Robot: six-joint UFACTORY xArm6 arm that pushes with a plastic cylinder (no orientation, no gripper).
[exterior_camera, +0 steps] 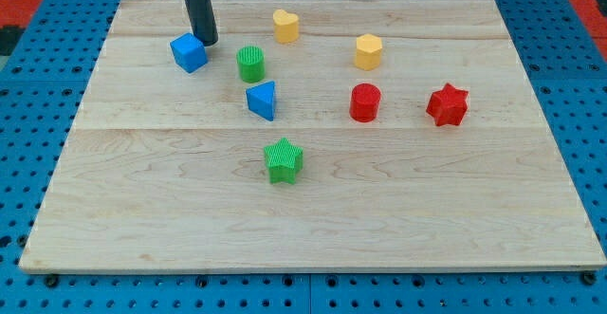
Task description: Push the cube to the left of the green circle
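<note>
A blue cube (pixel 189 52) sits near the view's top left of the wooden board (pixel 313 210). A green circle (pixel 250 64) stands a short way to the cube's right, apart from it. My tip (pixel 208 42) is the lower end of a dark rod that comes down from the view's top. It rests at the cube's upper right corner, touching or almost touching it, between the cube and the green circle.
A blue triangle (pixel 262 100) lies just below the green circle. A green star (pixel 283 159) sits mid-board. A yellow heart (pixel 285 26) and a yellow hexagon (pixel 368 51) are near the top. A red cylinder (pixel 364 101) and a red star (pixel 447 104) lie to the right.
</note>
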